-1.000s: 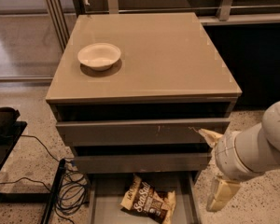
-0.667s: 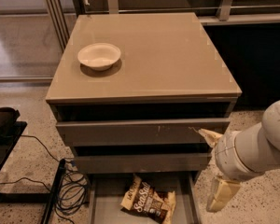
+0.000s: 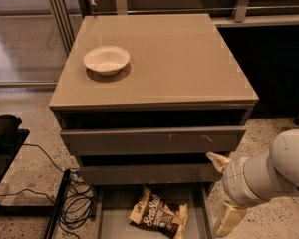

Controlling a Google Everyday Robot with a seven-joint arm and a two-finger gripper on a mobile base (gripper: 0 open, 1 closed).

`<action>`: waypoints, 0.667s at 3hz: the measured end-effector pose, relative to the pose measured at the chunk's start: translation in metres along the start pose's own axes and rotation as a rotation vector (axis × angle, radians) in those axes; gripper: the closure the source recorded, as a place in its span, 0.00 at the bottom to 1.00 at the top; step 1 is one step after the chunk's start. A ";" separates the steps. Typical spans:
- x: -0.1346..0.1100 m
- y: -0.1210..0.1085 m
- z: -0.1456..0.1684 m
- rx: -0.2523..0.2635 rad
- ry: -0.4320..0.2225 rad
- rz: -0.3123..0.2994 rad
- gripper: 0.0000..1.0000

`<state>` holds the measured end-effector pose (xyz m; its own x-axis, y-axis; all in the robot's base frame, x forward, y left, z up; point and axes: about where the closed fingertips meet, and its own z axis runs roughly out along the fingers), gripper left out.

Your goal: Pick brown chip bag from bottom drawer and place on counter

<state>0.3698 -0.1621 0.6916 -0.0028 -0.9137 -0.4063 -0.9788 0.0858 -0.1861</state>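
Observation:
The brown chip bag [image 3: 158, 213] lies flat on the floor of the pulled-out bottom drawer [image 3: 112, 220], near its middle. "Sea Salt" script shows on it. The counter [image 3: 179, 59] is the glossy taupe top of the cabinet. My gripper [image 3: 223, 190] is at the lower right, beside the drawer's right wall and to the right of the bag, not touching it. Its two cream fingers are spread apart: one fingertip [image 3: 216, 160] is near the middle drawer front and the other [image 3: 230, 220] points down. It holds nothing.
A cream bowl [image 3: 106, 59] sits on the counter's left side. The two upper drawers [image 3: 154, 141] are shut or nearly shut. Black cables [image 3: 72, 203] and a dark stand [image 3: 2, 133] lie on the floor to the left. A dark wall panel stands to the right.

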 end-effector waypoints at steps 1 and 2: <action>0.020 0.008 0.040 0.024 -0.075 0.041 0.00; 0.045 0.017 0.084 0.057 -0.145 0.076 0.00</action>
<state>0.3708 -0.1682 0.5949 -0.0430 -0.8370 -0.5456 -0.9635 0.1791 -0.1989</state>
